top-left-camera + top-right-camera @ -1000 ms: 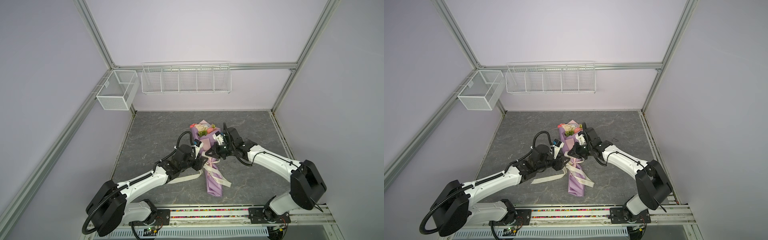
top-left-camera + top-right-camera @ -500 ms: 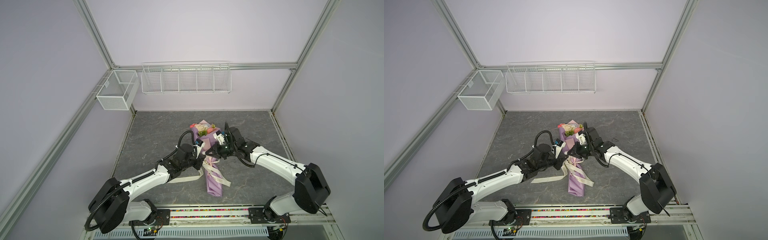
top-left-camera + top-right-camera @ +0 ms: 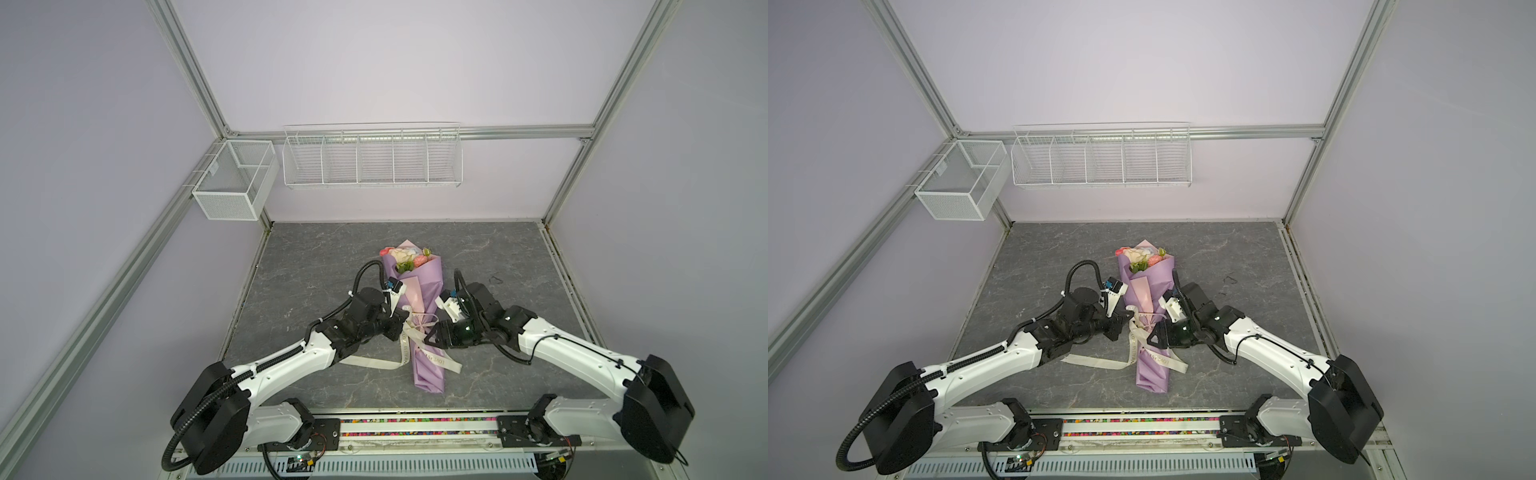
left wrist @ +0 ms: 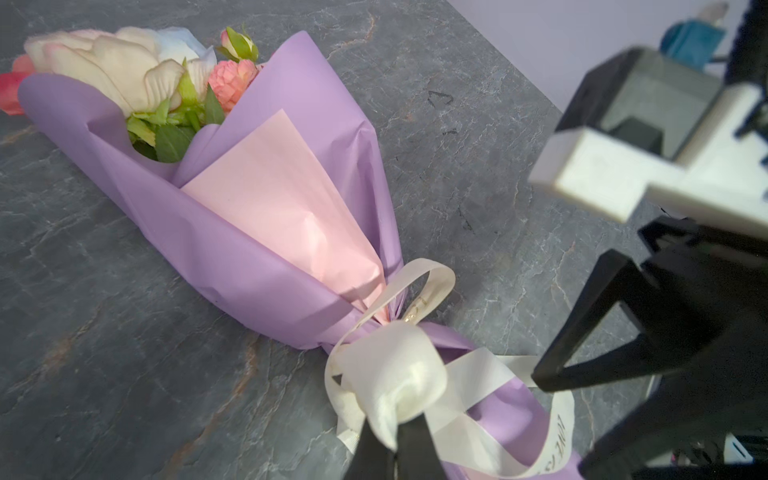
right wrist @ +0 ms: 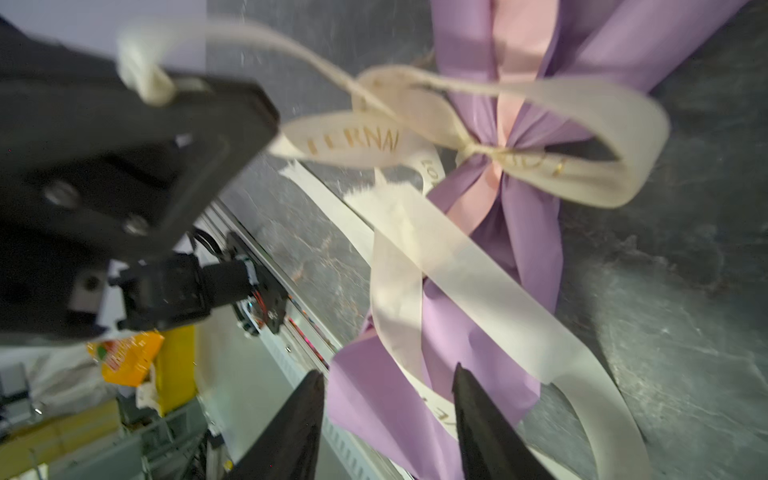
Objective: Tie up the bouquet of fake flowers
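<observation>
We log the bouquet [image 3: 405,259]: pink and cream roses, green leaves, lying mid-table [image 3: 316,266] in lilac wrapping paper [image 3: 419,286]. The paper hides the stems. Left gripper [image 4: 392,440] pinches a ribbon [image 4: 390,365] loop; right gripper [image 5: 386,374] jaws stand spread.

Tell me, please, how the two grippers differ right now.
The left gripper is shut, pinching a cream ribbon loop; the right gripper is open, clamping nothing. The left gripper sits left of the bouquet, the right gripper right of it. Both have black fingers.
</observation>
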Controlling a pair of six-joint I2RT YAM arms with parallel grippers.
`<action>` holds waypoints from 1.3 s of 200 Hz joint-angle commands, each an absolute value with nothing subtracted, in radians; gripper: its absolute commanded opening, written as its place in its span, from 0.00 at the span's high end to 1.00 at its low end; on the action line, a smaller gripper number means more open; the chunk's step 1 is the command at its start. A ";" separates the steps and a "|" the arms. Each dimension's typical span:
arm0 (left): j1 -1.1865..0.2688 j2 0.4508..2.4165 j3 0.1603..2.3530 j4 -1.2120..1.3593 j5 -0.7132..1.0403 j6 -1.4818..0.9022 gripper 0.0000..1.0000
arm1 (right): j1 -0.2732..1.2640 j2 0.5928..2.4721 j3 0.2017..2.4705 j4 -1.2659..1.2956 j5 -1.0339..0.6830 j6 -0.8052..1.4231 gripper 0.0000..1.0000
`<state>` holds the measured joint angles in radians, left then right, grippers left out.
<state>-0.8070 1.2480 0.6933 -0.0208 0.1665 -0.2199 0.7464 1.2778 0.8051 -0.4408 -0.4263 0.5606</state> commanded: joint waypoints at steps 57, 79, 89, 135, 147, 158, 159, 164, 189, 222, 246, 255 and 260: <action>-0.804 1.239 0.756 -0.063 0.198 -0.244 1.00 | 0.801 1.395 0.909 -0.599 -0.320 0.291 0.50; -0.804 1.242 0.756 -0.064 0.202 -0.247 1.00 | 0.774 1.394 0.922 -0.618 -0.251 0.324 0.56; -0.804 1.243 0.755 -0.066 0.204 -0.247 1.00 | 0.757 1.381 0.918 -0.608 -0.236 0.352 0.56; -0.804 1.242 0.760 -0.078 0.204 -0.239 1.00 | 0.685 1.344 0.887 -0.576 -0.257 0.367 0.50; -0.804 1.242 0.766 -0.082 0.204 -0.236 1.00 | 0.680 1.374 0.888 -0.600 -0.293 0.327 0.48; -0.804 1.243 0.771 -0.090 0.203 -0.233 1.00 | 0.680 1.401 0.886 -0.606 -0.331 0.304 0.47; -0.804 1.243 0.771 -0.090 0.204 -0.233 1.00 | 0.681 1.403 0.886 -0.604 -0.336 0.303 0.47; -0.804 1.242 0.772 -0.092 0.203 -0.233 1.00 | 0.680 1.411 0.871 -0.589 -0.361 0.298 0.47; -0.804 1.253 0.755 -0.052 0.209 -0.242 1.00 | 0.680 1.472 0.868 -0.536 -0.440 0.273 0.44; -0.804 1.269 0.778 -0.093 0.211 -0.224 1.00 | 0.668 1.527 0.915 -0.532 -0.418 0.258 0.46; -0.804 1.263 0.783 -0.117 0.209 -0.218 1.00 | 0.666 1.508 0.915 -0.526 -0.432 0.260 0.58; -0.804 1.259 0.779 -0.115 0.208 -0.219 1.00 | 0.664 1.498 0.916 -0.533 -0.424 0.255 0.66; -0.803 1.258 0.774 -0.111 0.207 -0.220 1.00 | 0.664 1.492 0.915 -0.539 -0.417 0.254 0.69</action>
